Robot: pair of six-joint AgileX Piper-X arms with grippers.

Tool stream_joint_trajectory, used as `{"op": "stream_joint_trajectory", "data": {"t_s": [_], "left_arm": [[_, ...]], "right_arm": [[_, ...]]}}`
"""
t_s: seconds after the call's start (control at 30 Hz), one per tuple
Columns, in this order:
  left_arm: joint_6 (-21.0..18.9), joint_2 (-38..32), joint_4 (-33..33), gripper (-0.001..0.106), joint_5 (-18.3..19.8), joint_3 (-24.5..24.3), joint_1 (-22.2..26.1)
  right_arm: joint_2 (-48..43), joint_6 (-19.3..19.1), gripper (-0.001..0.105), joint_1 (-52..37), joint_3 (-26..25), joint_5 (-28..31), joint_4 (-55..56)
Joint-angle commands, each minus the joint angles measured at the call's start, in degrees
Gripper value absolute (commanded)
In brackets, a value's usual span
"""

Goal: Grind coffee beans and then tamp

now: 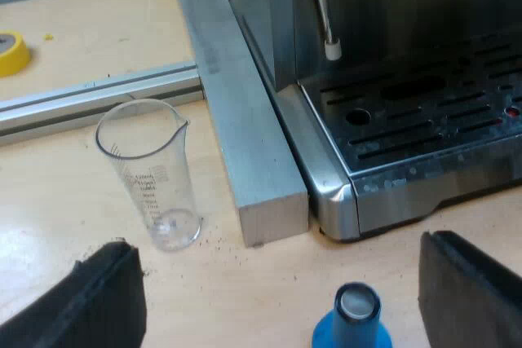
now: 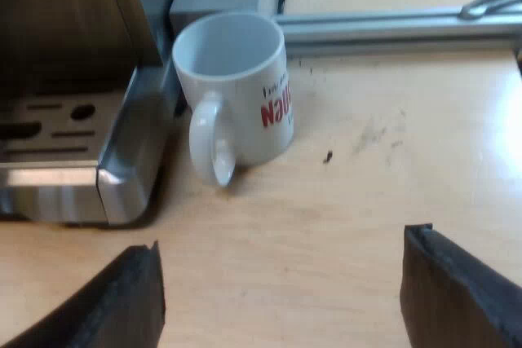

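Observation:
My left gripper is open, its two black fingers spread wide above the wooden table. The blue tamper with a silvery top stands between them, untouched. A clear measuring glass stands upright beyond it, beside a grey metal bar. The espresso machine's drip tray and a steam wand lie past the tamper. My right gripper is open over bare table, with nothing between its fingers. A white mug with red lettering stands upright ahead of it, against the machine's corner.
A thick grey metal bar runs along the machine's side, and an aluminium rail crosses behind the glass. A yellow tape roll lies farther off. Another rail passes behind the mug. Coffee grounds speck the table.

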Motion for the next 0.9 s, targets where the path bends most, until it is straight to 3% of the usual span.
{"op": "stream_joint_trajectory", "data": {"t_s": [0.03, 0.9], "left_arm": [[0.0, -7.8, -1.5, 0.071, 0.5, -0.1, -0.1], [0.0, -7.8, -3.6, 0.071, 0.7, 1.0, 0.1]], "right_arm": [[-2.2, -0.1, 0.063, 0.0, 1.0, -0.1, 2.1], [-2.2, 1.1, 0.063, 0.0, 1.7, 0.2, 4.7]]}}
